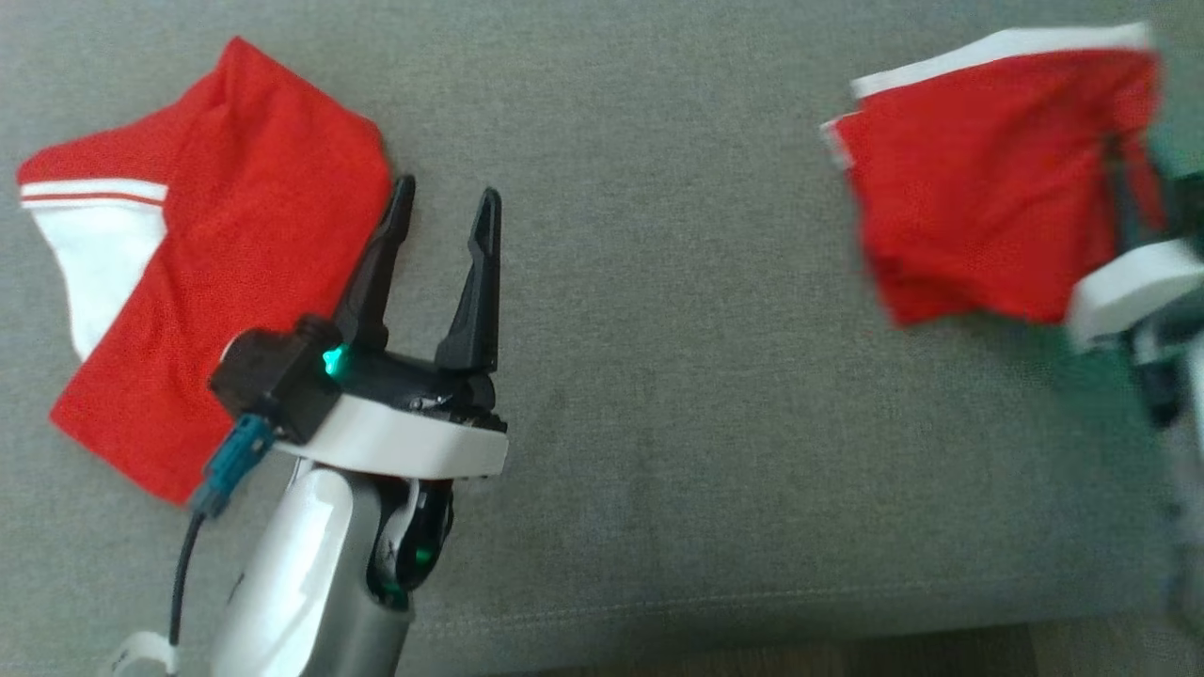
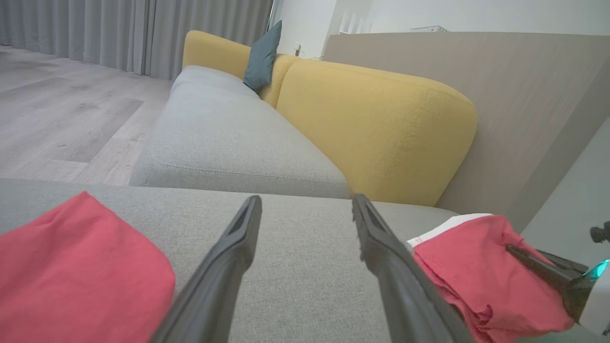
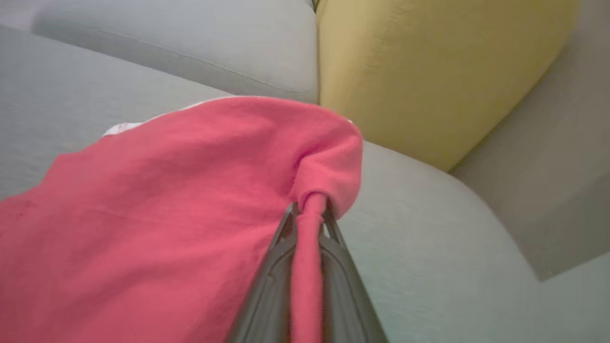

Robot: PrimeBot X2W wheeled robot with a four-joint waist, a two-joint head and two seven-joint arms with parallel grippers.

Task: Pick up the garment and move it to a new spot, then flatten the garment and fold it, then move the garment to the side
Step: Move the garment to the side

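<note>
A folded red garment [image 1: 978, 197] with a white edge hangs at the right over the grey cushion, blurred in the head view. My right gripper [image 3: 310, 212] is shut on a bunched fold of it [image 3: 167, 214]; the left wrist view shows this gripper [image 2: 538, 259] gripping the cloth [image 2: 476, 271]. Another folded red garment [image 1: 235, 254] with a white sleeve and red-and-white stripe trim lies flat at the left. My left gripper [image 1: 447, 197] stands open just right of that one, nothing between its fingers [image 2: 228, 257]. No number or lettering is visible.
The work surface is a grey sofa cushion [image 1: 658, 376], with its front edge near the bottom of the head view. Yellow backrest cushions [image 2: 381, 128] rise behind, a teal pillow [image 2: 262, 57] farther along. Wooden floor [image 2: 57, 109] lies beyond the sofa.
</note>
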